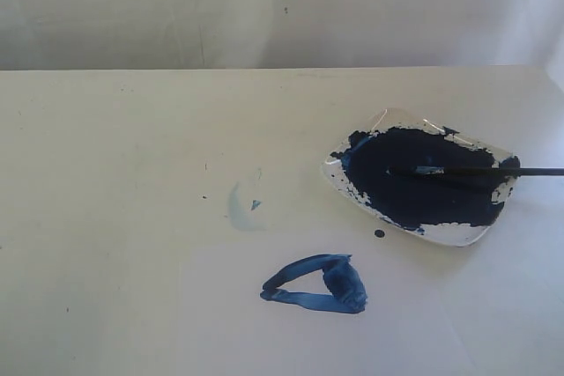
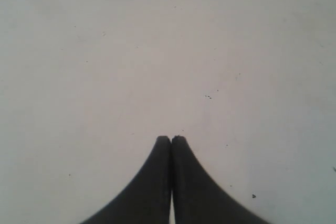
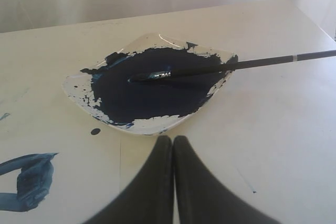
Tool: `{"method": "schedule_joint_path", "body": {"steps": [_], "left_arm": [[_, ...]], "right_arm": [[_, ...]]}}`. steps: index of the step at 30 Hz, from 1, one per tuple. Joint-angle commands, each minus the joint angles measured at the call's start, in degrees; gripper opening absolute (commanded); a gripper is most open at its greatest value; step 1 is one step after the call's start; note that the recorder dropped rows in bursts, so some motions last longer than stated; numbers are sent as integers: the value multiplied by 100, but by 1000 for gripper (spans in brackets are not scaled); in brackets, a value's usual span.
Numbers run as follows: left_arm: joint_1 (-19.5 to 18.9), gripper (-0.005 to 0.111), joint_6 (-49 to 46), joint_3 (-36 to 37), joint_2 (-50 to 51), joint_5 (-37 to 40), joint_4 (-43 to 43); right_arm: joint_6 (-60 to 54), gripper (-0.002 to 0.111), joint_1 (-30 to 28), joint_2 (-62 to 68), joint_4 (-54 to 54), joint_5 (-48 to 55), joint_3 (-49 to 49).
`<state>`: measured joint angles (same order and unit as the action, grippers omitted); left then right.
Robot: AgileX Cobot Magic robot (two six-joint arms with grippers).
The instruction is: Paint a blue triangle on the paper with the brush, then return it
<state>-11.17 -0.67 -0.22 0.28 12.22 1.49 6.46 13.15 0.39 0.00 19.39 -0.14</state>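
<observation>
The blue triangle (image 1: 315, 285) is a rough outline of thick dark-blue strokes on the white paper (image 1: 264, 341); part of the triangle (image 3: 26, 182) also shows in the right wrist view. The black-handled brush (image 1: 480, 171) lies across the paint dish (image 1: 458, 233), bristles in the dark paint and handle sticking out past the rim. The right wrist view shows the brush (image 3: 220, 67) lying free. My right gripper (image 3: 173, 139) is shut and empty, just short of the dish's rim (image 3: 152, 127). My left gripper (image 2: 171, 139) is shut and empty over bare tabletop. Neither gripper appears in the exterior view.
A faint pale-blue smudge (image 1: 244, 209) marks the table left of the dish. A small dark paint drop (image 1: 380, 233) lies between dish and triangle. The table's far edge (image 1: 264, 69) meets a pale wall.
</observation>
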Motion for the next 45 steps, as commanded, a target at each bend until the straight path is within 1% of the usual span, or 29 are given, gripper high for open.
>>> {"method": "schedule_joint_path", "body": {"steps": [1, 6, 8, 11, 15, 18, 45], "left_arm": [[-15, 0, -6, 22, -28, -26, -22], [-5, 0, -6, 22, -28, -26, -22], [66, 0, -6, 22, -28, -26, -22], [241, 0, -6, 22, -28, -26, -22], [648, 0, -6, 22, -28, -26, -22], [801, 0, -6, 22, -28, -26, -22], [812, 0, -6, 22, -28, -26, -22]], "right_arm": [[9, 0, 11, -39, -31, -14, 14], [9, 0, 11, -39, -31, -14, 14], [9, 0, 11, -39, -31, -14, 14], [9, 0, 11, -39, -31, -14, 14], [9, 0, 11, -39, -31, -14, 14], [9, 0, 11, -39, -31, -14, 14], [9, 0, 11, -39, -31, -14, 14]]}}
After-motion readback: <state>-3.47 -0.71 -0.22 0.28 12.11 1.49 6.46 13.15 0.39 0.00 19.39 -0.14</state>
